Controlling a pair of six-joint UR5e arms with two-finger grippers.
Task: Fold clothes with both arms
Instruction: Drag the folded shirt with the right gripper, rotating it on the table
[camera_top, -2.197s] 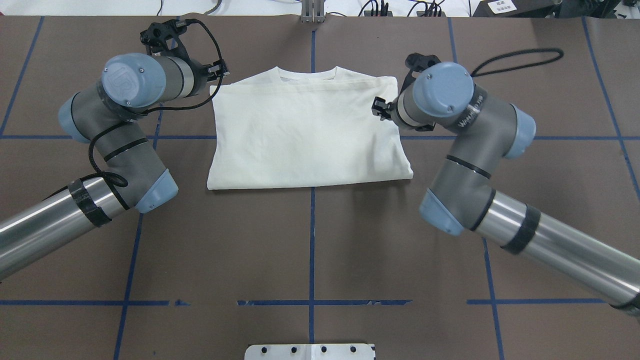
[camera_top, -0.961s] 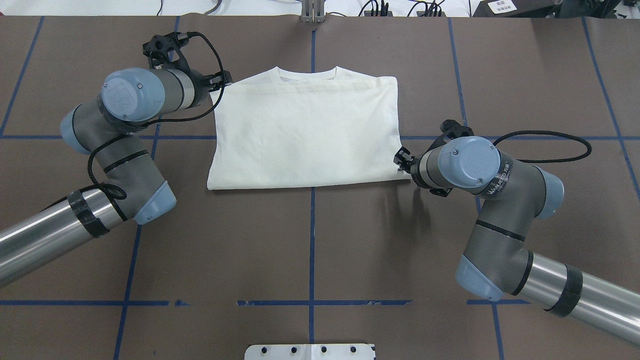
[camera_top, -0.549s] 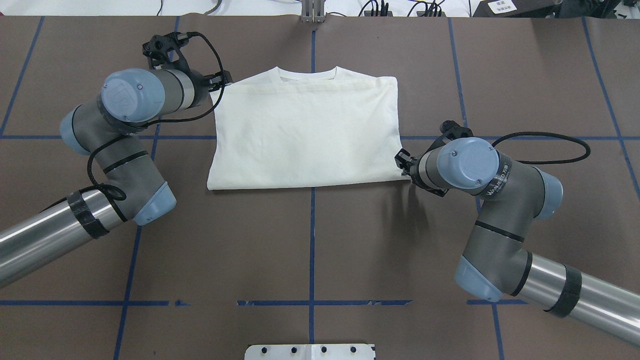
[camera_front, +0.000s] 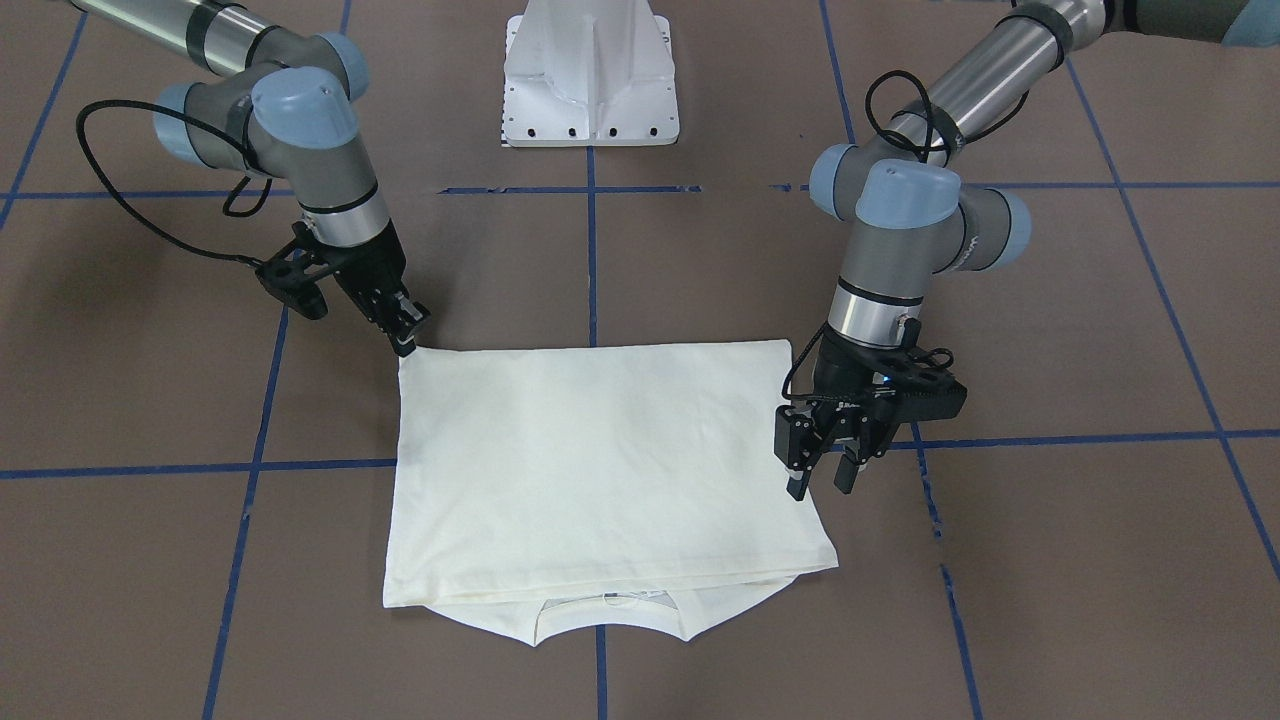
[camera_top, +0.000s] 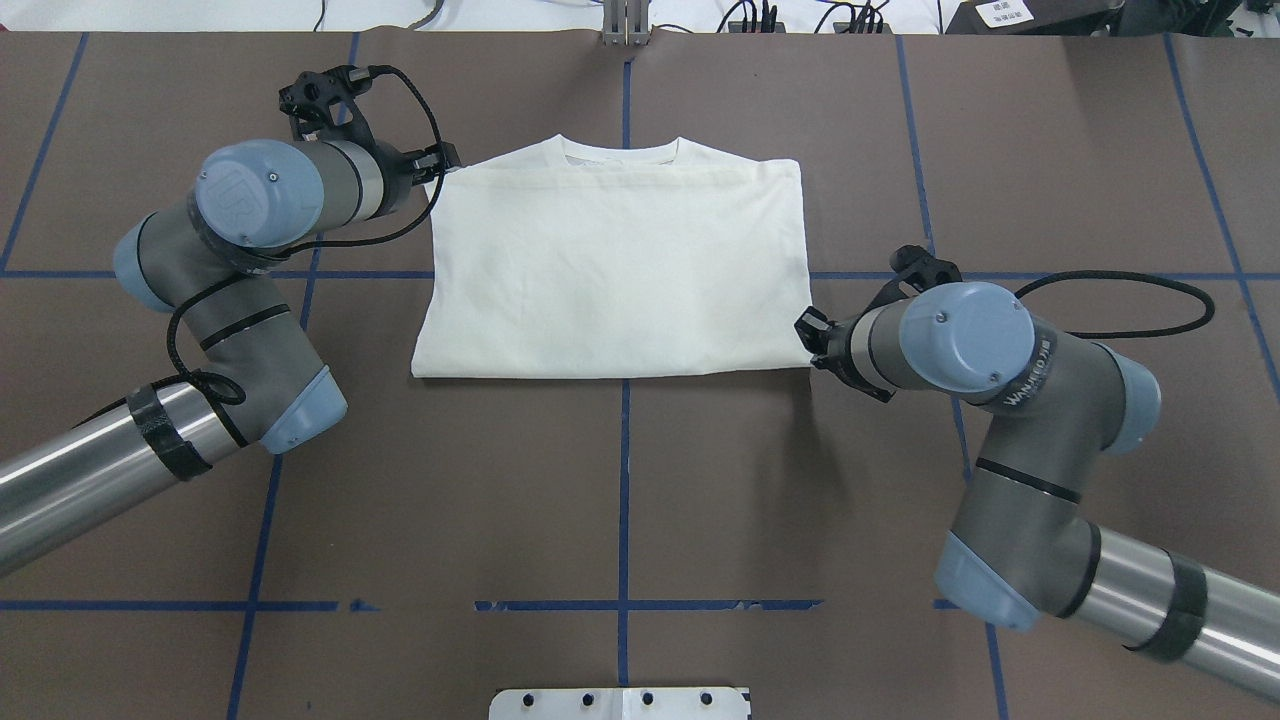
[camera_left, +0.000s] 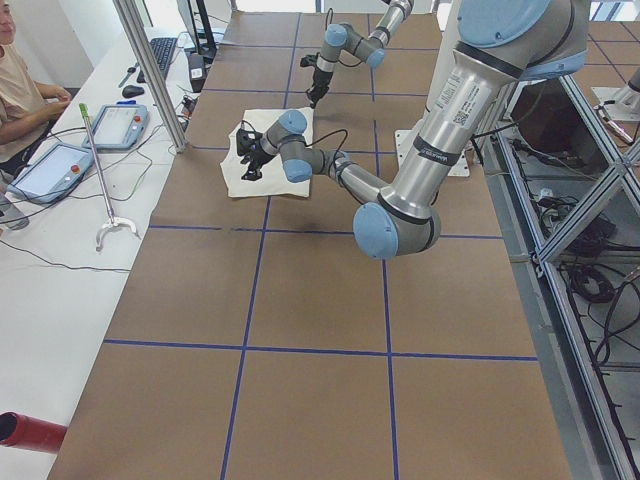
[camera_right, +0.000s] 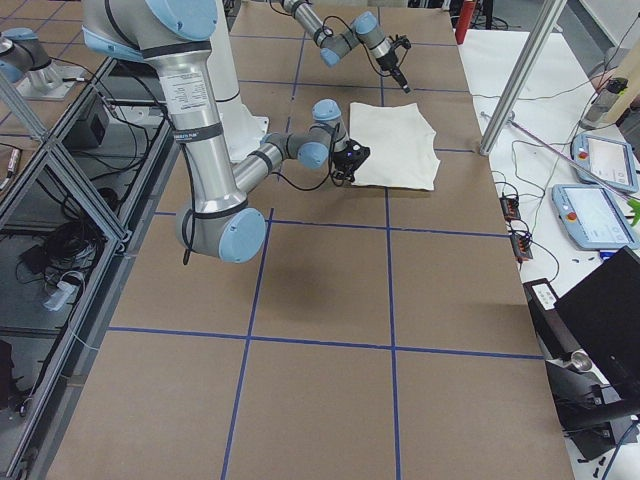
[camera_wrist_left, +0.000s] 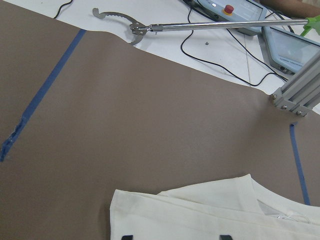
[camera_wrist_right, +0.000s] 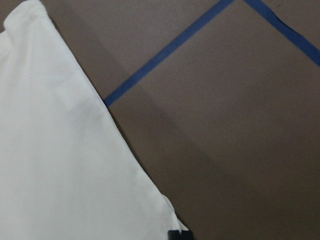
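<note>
The cream T-shirt lies folded into a rectangle on the brown table, plain side up, with its collar at the far edge. No print shows. My left gripper is open and hovers over the shirt's far left corner; it also shows in the front view. In the left wrist view its two fingertips stand apart above the shirt. My right gripper sits at the near right corner, shut on the shirt's corner, as the front view and the right wrist view show.
Blue tape lines grid the brown table. The white pedestal base stands at the robot's side. An aluminium post stands at the far edge, and a white bench beyond it holds teach pendants and a reach tool.
My right arm swung from the shirt's far right side to its near right corner. The shirt has since shifted slightly to the right. My left gripper has barely moved.
</note>
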